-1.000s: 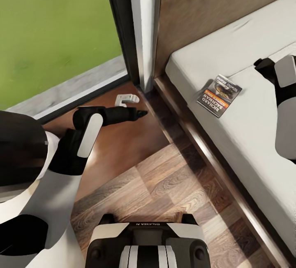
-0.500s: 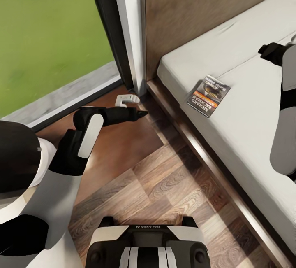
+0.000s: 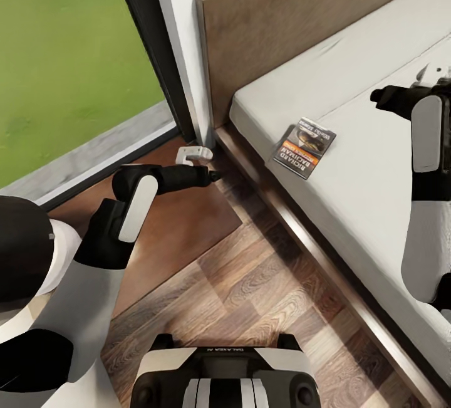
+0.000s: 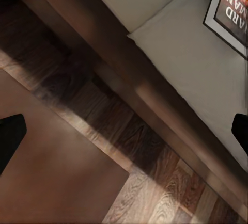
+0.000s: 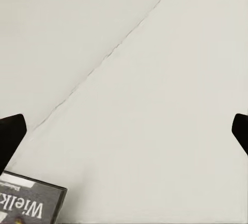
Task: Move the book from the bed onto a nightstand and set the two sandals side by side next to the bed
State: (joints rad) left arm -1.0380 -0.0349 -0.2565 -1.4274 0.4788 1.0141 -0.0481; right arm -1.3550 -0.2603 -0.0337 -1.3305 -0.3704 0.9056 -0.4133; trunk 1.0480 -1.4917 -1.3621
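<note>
- bedroom with a wood-plank floor (image 3: 263, 282), a dark-framed window (image 3: 150, 44) onto green grass at the left, and a brown headboard (image 3: 294, 26) against the white wall.
- across the earlier pictures the whole head view has slid: window, bed and book all drift leftward together, so it is the camera and base turning, not the things moving.
- left gripper (image 3: 212, 175) hangs low over the floor beside the bed frame; its fingertips sit at opposite edges of the left wrist view, so it is spread wide and empty. the small white fitting (image 3: 191, 154) just beyond it is part of the left wrist.
- the book (image 3: 304, 145) lies flat on the off-white mattress (image 3: 376, 163), near the bed's edge, between the two grippers.
- right gripper (image 3: 378, 95) has come in over the mattress, now nearer the book than before; its fingertips are also wide apart with nothing between them.
- judgement: the reach for the book is being set up; it is not yet grasped.
</note>
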